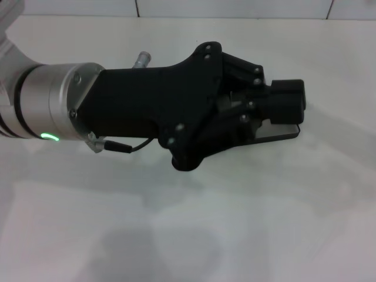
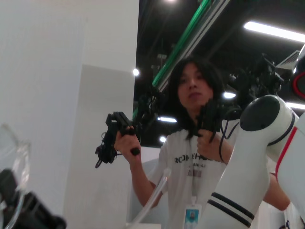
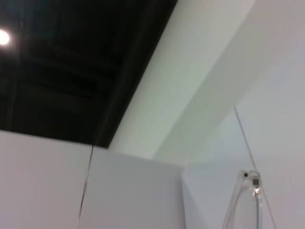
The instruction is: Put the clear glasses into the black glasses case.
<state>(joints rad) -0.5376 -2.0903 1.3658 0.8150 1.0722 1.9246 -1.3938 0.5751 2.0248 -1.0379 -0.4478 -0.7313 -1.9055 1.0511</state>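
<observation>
1. Reaching in from the left, the left gripper point(image 1: 289, 101) is seen high over the white table point(image 1: 247, 223), right of the centre in the head view.
2. That gripper is clenched.
3. The black glasses case point(image 1: 286, 131) is found on the table directly beneath the left gripper; only its right end is exposed, as a grey surface with a dark rim and rounded corners.
4. The clear glasses point(image 2: 13, 157) are seen close to the left wrist camera, where a curved transparent lens and a thin clear arm are shown, with black gripper parts just beside the lens.
5. A transparent part of the glasses point(image 3: 252, 200) is also caught in the right wrist view.
6. Whether the glasses are touching the case cannot be told.
7. The right gripper is not shown in any view.
</observation>
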